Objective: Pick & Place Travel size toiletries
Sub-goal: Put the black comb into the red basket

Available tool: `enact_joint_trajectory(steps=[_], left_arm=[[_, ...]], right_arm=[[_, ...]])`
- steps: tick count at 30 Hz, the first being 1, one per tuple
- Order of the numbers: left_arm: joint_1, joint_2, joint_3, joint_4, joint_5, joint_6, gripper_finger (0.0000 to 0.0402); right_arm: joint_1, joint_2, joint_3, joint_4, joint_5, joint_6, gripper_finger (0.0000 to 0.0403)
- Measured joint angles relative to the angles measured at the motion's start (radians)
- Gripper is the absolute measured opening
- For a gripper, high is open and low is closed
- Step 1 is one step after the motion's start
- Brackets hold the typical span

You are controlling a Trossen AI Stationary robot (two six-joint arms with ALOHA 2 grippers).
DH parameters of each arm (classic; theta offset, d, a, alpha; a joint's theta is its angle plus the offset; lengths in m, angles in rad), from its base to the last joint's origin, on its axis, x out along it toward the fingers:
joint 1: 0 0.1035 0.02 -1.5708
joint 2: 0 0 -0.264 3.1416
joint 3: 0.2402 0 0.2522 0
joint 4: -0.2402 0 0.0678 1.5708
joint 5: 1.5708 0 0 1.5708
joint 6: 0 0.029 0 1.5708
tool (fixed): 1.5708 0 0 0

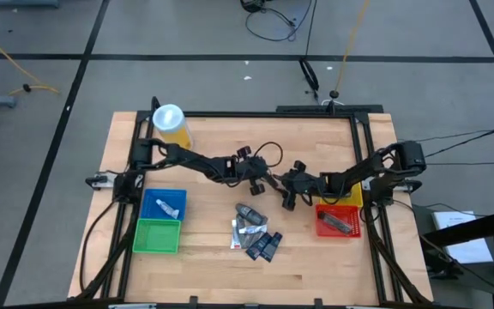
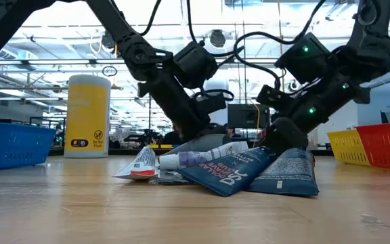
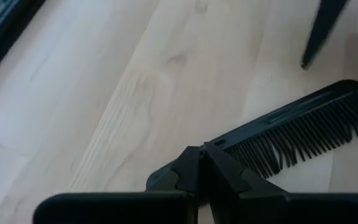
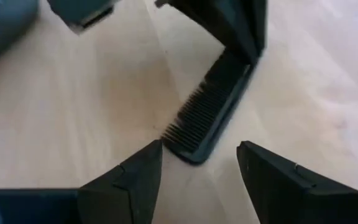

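A black comb lies near the table's middle, between my two grippers. My left gripper is shut on one end of it. My right gripper is open, and its fingertips stand on either side of the comb's free end without plainly touching it. A pile of toiletries, dark blue packets, a white tube and sachets, rests on the wood nearer the near edge. In the low view the pile lies in front of both arms. My left gripper pinches the comb between its two fingers at the spine near one end, coming from above and slanting down. The comb lies level, teeth to one side. I cannot tell whether it rests on the wood or hangs just above it.
A blue bin holding a tube and a green bin sit on the left. A red bin with a dark item and a yellow bin sit on the right. A yellow cylinder with a white lid stands at the far left corner.
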Motion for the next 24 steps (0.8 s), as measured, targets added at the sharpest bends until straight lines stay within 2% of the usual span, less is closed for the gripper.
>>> enact_joint_trajectory(steps=[6,14,16,19,21,24], left_arm=[[-0.028,-0.005,0.0,-0.04,-0.01,-0.048,0.0026],[-0.05,-0.036,-0.002,-0.057,-0.023,-0.093,0.0026],[-0.051,-0.055,-0.002,-0.048,-0.027,-0.103,0.0026],[-0.053,-0.074,0.0,-0.044,-0.038,-0.101,0.0026],[-0.055,-0.074,0.0,-0.052,-0.033,-0.091,0.0026],[-0.055,-0.073,-0.001,-0.061,0.061,-0.045,0.0026]], right_arm=[[0.001,-0.008,0.0,-0.04,0.082,-0.015,0.0193],[0.003,-0.07,-0.003,-0.06,0.096,-0.014,0.019],[0.007,-0.085,-0.001,-0.032,0.08,-0.003,0.0188],[0.005,-0.081,-0.002,-0.002,-0.017,0.002,0.0185],[0.0,-0.068,-0.002,0.018,-0.041,0.017,0.0183],[-0.019,-0.046,-0.003,0.007,-0.042,0.05,0.018]])
